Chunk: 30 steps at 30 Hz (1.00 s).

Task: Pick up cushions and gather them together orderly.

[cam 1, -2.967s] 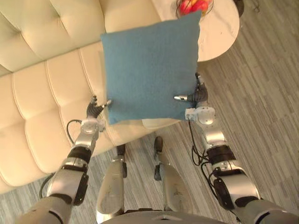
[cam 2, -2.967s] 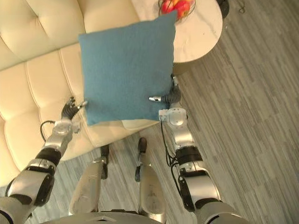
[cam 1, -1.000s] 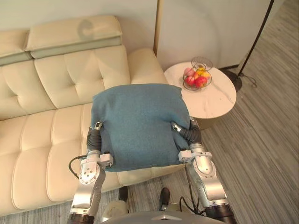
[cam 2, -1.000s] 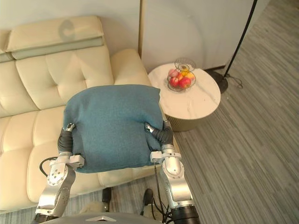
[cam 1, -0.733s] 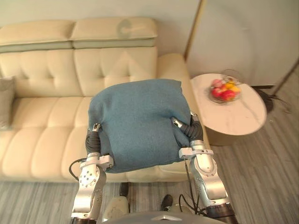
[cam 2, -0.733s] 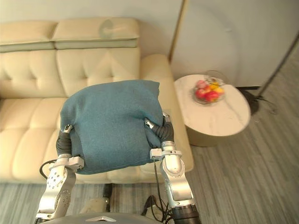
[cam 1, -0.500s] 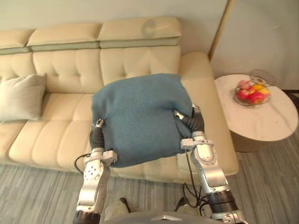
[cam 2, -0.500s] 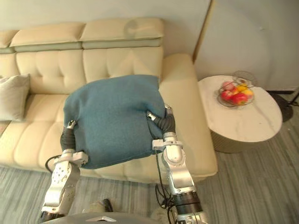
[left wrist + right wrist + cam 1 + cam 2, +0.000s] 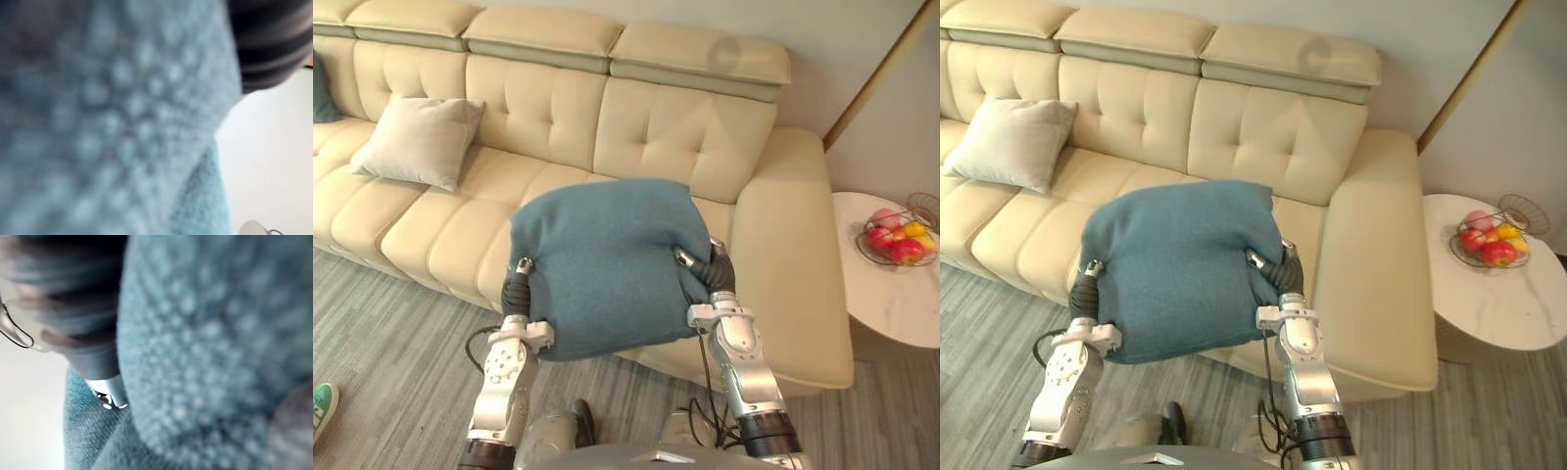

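A blue cushion (image 9: 602, 259) hangs in the air in front of me, over the front edge of the cream sofa (image 9: 685, 137). My left hand (image 9: 516, 292) grips its left side and my right hand (image 9: 713, 276) its right side, thumbs on top and the fabric bulging round them. Its weave shows close up in the left wrist view (image 9: 98, 122) and the right wrist view (image 9: 205, 357). A beige cushion (image 9: 419, 140) leans on the sofa's back at the left. The edge of a dark blue cushion (image 9: 319, 86) shows at the far left.
A round white side table (image 9: 891, 304) with a wire basket of fruit (image 9: 899, 240) stands right of the sofa's arm. A person's green shoe (image 9: 321, 404) is on the grey wood floor at the lower left.
The camera has swung left, bringing the sofa's left stretch and the beige cushion into sight and pushing the side table to the right edge. Both hands still hold the blue cushion.
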Available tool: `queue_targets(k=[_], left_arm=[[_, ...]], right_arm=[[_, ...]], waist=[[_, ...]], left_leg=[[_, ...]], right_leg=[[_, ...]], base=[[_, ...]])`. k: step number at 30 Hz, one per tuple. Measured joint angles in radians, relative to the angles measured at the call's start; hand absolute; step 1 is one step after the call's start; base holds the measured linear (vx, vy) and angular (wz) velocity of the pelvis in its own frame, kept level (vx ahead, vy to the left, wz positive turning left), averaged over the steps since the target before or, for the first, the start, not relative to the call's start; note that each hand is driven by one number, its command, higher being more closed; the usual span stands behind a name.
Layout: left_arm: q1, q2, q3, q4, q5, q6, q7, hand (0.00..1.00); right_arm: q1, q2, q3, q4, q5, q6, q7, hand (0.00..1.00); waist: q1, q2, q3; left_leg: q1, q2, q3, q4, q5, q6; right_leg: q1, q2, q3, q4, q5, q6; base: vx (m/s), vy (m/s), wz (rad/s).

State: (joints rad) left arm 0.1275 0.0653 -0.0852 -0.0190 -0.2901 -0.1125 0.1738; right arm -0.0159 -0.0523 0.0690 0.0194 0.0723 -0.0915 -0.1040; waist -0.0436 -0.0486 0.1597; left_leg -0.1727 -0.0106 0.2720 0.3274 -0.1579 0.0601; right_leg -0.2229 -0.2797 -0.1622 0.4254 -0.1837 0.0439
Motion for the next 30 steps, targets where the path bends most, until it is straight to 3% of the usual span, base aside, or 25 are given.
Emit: queue_targets(k=[2,3,4,5,8,9,10,12,14,15,16,17,18,19,21,22,24,26,30], left_arm=[[0.0,0.005,0.003,0.0,0.003,0.002,0.0,1.0],[0.0,0.003,0.0,-0.001,0.013,0.003,-0.001,1.0],[0.001,0.001,-0.009,-0.005,0.019,0.004,-0.004,1.0],[0.012,-0.004,-0.02,-0.024,0.021,0.005,-0.005,1.0],[0.036,-0.009,-0.037,-0.058,0.021,0.004,-0.007,1.0],[0.062,-0.014,-0.04,-0.086,0.021,0.004,-0.008,1.0],[0.068,-0.017,-0.04,-0.096,0.021,0.004,-0.009,1.0],[0.101,-0.045,-0.042,-0.124,0.021,0.004,-0.018,1.0],[0.117,-0.057,-0.041,-0.142,0.021,0.003,-0.031,1.0],[0.119,-0.065,-0.043,-0.145,0.021,0.002,-0.037,1.0],[0.119,-0.077,-0.045,-0.151,0.021,0.001,-0.048,1.0],[0.119,-0.079,-0.045,-0.153,0.021,0.001,-0.049,1.0],[0.119,-0.084,-0.045,-0.154,0.022,0.001,-0.051,1.0],[0.119,-0.085,-0.046,-0.154,0.024,0.001,-0.051,1.0],[0.126,-0.098,-0.047,-0.154,0.033,0.001,-0.051,1.0],[0.134,-0.106,-0.047,-0.146,0.039,0.001,-0.048,1.0],[0.132,-0.07,-0.043,-0.136,0.039,0.0,-0.039,1.0],[0.147,-0.046,-0.041,-0.129,0.038,0.002,-0.025,1.0],[0.162,-0.042,-0.048,-0.125,0.038,0.002,-0.029,1.0]], right_arm=[[0.001,0.005,0.006,-0.001,0.002,0.001,0.003,1.0],[0.001,0.0,0.006,-0.002,0.005,0.0,0.006,1.0],[0.004,-0.015,0.002,-0.003,0.011,0.0,0.008,1.0],[0.009,-0.032,0.004,-0.012,0.02,0.0,0.011,1.0],[0.077,-0.038,0.003,-0.1,0.031,0.0,0.011,1.0],[0.123,-0.036,0.008,-0.156,0.034,0.0,0.011,1.0],[0.136,-0.036,0.008,-0.174,0.035,0.0,0.011,1.0],[0.182,-0.049,0.009,-0.252,0.035,0.0,0.01,1.0],[0.213,-0.058,0.011,-0.316,0.035,-0.003,0.01,1.0],[0.226,-0.061,0.01,-0.329,0.036,-0.013,0.01,1.0],[0.244,-0.061,0.004,-0.342,0.037,-0.014,0.007,1.0],[0.247,-0.061,0.003,-0.345,0.038,-0.014,0.006,1.0],[0.25,-0.061,0.001,-0.346,0.038,-0.014,0.005,1.0],[0.251,-0.061,-0.001,-0.345,0.038,-0.014,0.005,1.0],[0.258,-0.062,-0.003,-0.344,0.037,-0.014,0.004,1.0],[0.26,-0.061,-0.002,-0.326,0.037,-0.014,0.004,1.0],[0.278,0.006,0.001,-0.284,0.037,-0.012,0.006,1.0],[0.281,0.042,0.006,-0.265,0.034,-0.009,0.009,1.0],[0.28,0.04,0.004,-0.248,0.015,-0.015,0.016,1.0]], waist=[[0.0,0.004,0.001],[-0.011,0.004,0.0],[-0.033,0.009,-0.002],[-0.037,0.02,-0.008],[-0.023,0.057,-0.029],[-0.02,0.075,-0.04],[-0.021,0.076,-0.041],[-0.013,0.094,-0.052],[-0.007,0.106,-0.065],[0.005,0.101,-0.069],[0.02,0.111,-0.087],[0.021,0.112,-0.088],[0.021,0.11,-0.088],[0.022,0.109,-0.087],[0.036,0.123,-0.093],[0.042,0.148,-0.108],[0.034,0.066,-0.102],[0.035,0.027,-0.111],[0.033,0.016,-0.123]], left_leg=[[0.005,0.007,0.0,-0.035,0.006,0.002],[0.009,0.003,-0.009,-0.053,0.012,-0.005],[0.017,-0.009,-0.031,-0.071,0.021,-0.019],[0.031,-0.008,-0.046,-0.092,0.028,-0.03],[0.036,0.015,-0.06,-0.072,0.013,-0.062],[0.038,0.043,-0.051,-0.011,0.0,-0.094],[0.026,0.058,-0.041,0.041,-0.002,-0.111],[-0.033,0.157,0.055,0.315,0.012,-0.146],[-0.072,0.237,0.127,0.494,0.065,-0.12],[-0.105,0.279,0.147,0.553,0.036,-0.098],[-0.117,0.314,0.137,0.522,-0.024,-0.079],[-0.114,0.32,0.131,0.488,-0.039,-0.077],[-0.1,0.318,0.104,0.352,-0.055,-0.079],[-0.086,0.312,0.075,0.247,-0.048,-0.088],[-0.016,0.296,-0.029,-0.011,0.073,-0.087],[0.02,0.302,-0.086,-0.073,0.143,-0.225],[0.036,0.24,-0.052,-0.086,0.13,-0.205],[0.057,0.226,-0.022,-0.083,0.117,-0.194],[0.07,0.211,0.005,-0.062,0.079,-0.202]], right_leg=[[-0.052,0.066,-0.067,-0.026,0.016,-0.007],[-0.051,0.094,-0.068,-0.056,0.055,-0.02],[-0.033,0.104,-0.066,-0.081,0.087,-0.023],[-0.018,0.113,-0.067,-0.097,0.102,-0.037],[0.017,0.123,-0.104,-0.101,0.092,-0.025],[0.059,0.132,-0.137,-0.122,0.092,-0.023],[0.081,0.136,-0.147,-0.13,0.09,-0.024],[0.174,0.166,-0.171,-0.18,0.087,-0.027],[0.244,0.182,-0.147,-0.244,0.075,-0.023],[0.263,0.18,-0.132,-0.265,0.078,-0.02],[0.262,0.173,-0.097,-0.269,0.079,-0.017],[0.262,0.166,-0.088,-0.271,0.081,-0.015],[0.261,0.14,-0.06,-0.275,0.088,-0.004],[0.26,0.125,-0.043,-0.28,0.095,0.008],[0.261,0.126,-0.004,-0.309,0.106,0.048],[0.272,0.143,0.028,-0.356,0.114,0.108],[0.271,0.085,0.044,-0.376,0.123,0.102],[0.264,0.068,0.044,-0.361,0.144,0.103],[0.234,0.049,0.101,-0.349,0.122,0.133]], base=[[0.0,-0.005,-0.06],[0.06,-0.033,0.47],[0.18,-0.068,0.57],[0.18,-0.063,0.41],[0.26,-0.073,0.14],[0.29,-0.055,0.2],[0.38,-0.101,0.15],[0.24,-0.098,-0.1],[0.19,-0.013,-0.34],[0.24,0.084,-0.63],[0.22,0.102,-0.63],[0.2,0.145,-0.69],[0.15,0.197,-0.47],[0.18,0.308,-0.61],[0.15,0.344,-0.68],[0.14,0.391,-0.54],[0.11,0.327,-0.32],[0.05,0.145,-0.38],[-0.04,0.054,-0.44]])
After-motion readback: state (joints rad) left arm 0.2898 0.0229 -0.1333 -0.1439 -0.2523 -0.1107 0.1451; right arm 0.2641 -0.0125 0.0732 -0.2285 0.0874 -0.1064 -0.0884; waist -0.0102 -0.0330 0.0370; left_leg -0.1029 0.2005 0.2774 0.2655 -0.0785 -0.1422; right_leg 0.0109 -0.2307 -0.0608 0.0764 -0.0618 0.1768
